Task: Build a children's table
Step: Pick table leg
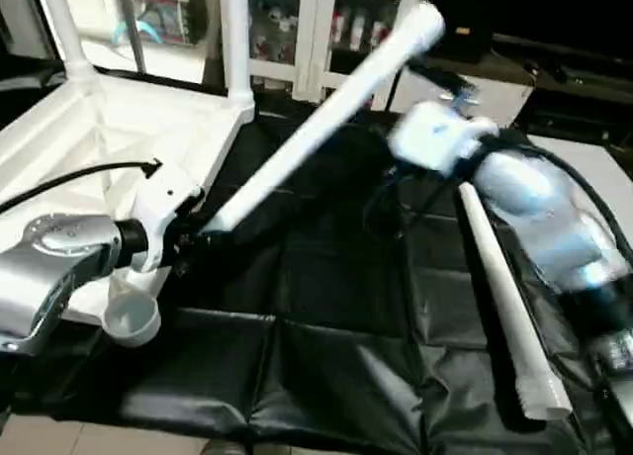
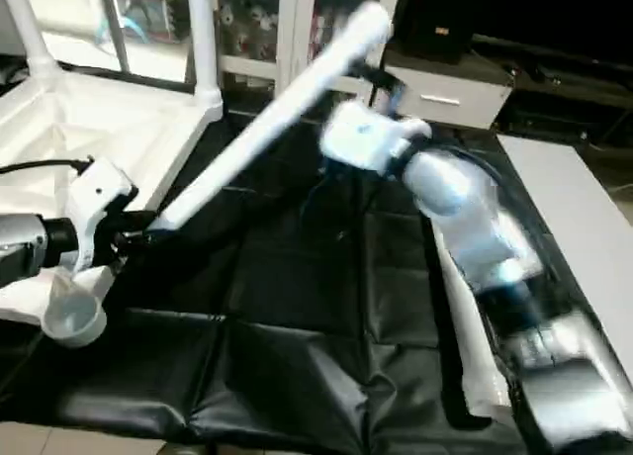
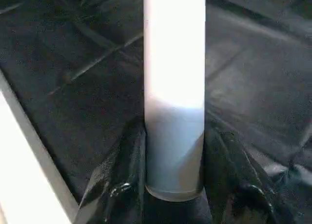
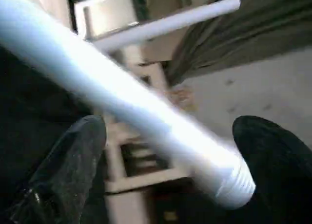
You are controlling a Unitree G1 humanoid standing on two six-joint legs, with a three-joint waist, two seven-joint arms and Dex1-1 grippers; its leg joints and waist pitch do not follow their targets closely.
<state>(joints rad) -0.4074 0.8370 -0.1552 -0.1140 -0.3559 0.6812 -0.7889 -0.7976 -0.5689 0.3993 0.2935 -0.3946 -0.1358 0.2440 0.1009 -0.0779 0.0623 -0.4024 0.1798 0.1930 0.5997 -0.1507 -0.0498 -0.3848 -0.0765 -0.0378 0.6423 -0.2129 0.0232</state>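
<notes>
A: Look at your left gripper [image 1: 188,235] first. From the head views its jaws are closed on the lower end of a white leg [image 1: 326,114], and that leg slants up and away across the black mat [image 1: 326,326] toward your right gripper [image 1: 450,84].

B: And the left wrist view?

A: There you get what the head views cannot give you: the black fingers [image 3: 122,185] pressed against both sides of the leg [image 3: 174,87], with the leg's plain end sitting down between them. The mat [image 3: 73,48] lies behind it.

B: Does your right gripper have the other end?

A: No. The right wrist view settles that. You see its two fingers [image 4: 73,156] standing wide apart, and the leg [image 4: 122,102] runs across the gap between them without either one on it. That view also shows you the threaded tip [image 4: 234,185] of the leg, which the head views blur out.

B: Where is the rest of the table?

A: The tabletop [image 1: 119,138] lies upside down at the far left corner of the mat, ribbed underside up. Two legs already stand upright in its far sockets: one [image 1: 61,25] at the left, one [image 1: 235,40] at the corner nearest the slanting leg. An open socket [image 1: 134,317] shows just below your left wrist.

B: Any leg left over?

A: One more leg [image 1: 504,297] lies flat along the right side of the mat, partly under your right forearm [image 1: 554,218].
</notes>
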